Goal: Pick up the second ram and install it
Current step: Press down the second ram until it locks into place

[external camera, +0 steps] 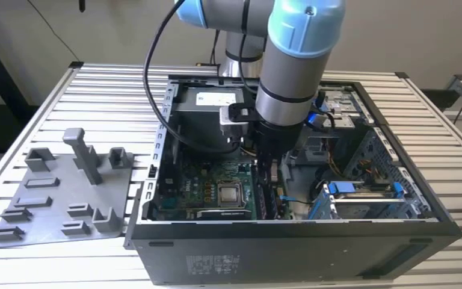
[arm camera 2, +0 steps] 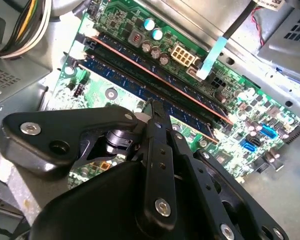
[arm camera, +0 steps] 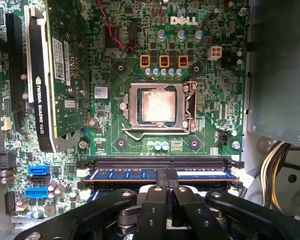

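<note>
My gripper (external camera: 267, 180) reaches down into the open computer case (external camera: 295, 241), over the memory slots beside the processor socket (arm camera: 157, 107). The second ram (arm camera: 125, 174), a long thin stick with blue labels, lies along one slot on the green motherboard (arm camera: 115, 45). In both wrist views the black fingers (arm camera: 159, 197) stand together, shut, and the gripper's tip (arm camera: 166, 176) rests on the middle of the stick's top edge (arm camera 2: 121, 80). Nothing is held between the fingers. The neighbouring slot (arm camera: 160, 162) on the socket side looks bare. The gripper (arm camera 2: 151, 104) hides the slots behind it.
A graphics card (arm camera: 52, 75) stands upright in the board. Yellow and black cables (arm camera: 272, 170) hang by the case wall, and a blue-tabbed drive cage (external camera: 360, 192) fills the exterior view's right. A grey fixture plate (external camera: 55, 205) with posts lies on the slatted table (external camera: 103, 96) outside the case.
</note>
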Controlling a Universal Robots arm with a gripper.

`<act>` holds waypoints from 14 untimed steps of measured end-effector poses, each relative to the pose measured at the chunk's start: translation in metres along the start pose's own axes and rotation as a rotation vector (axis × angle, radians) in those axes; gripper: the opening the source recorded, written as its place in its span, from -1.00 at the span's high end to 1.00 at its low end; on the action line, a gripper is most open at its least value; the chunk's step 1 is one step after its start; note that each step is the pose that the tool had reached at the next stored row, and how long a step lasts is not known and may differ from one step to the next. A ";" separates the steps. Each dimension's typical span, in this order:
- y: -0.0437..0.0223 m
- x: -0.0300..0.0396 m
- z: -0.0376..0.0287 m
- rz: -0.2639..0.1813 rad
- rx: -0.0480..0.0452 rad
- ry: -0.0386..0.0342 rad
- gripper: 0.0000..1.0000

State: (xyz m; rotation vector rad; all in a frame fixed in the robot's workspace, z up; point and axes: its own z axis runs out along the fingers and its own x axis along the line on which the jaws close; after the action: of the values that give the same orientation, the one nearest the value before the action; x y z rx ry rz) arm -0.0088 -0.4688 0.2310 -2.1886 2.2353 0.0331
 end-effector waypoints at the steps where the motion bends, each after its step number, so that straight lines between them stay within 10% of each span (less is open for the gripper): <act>1: 0.0000 0.0001 0.0006 0.005 0.0000 0.0004 0.79; 9: 0.0000 0.0007 0.0138 0.017 -0.0004 0.0024 0.79; 14: -0.0001 -0.0002 0.0053 0.017 0.0005 -0.0014 0.79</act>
State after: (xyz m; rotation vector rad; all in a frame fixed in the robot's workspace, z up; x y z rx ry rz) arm -0.0087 -0.4685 0.2257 -2.1684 2.2532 0.0343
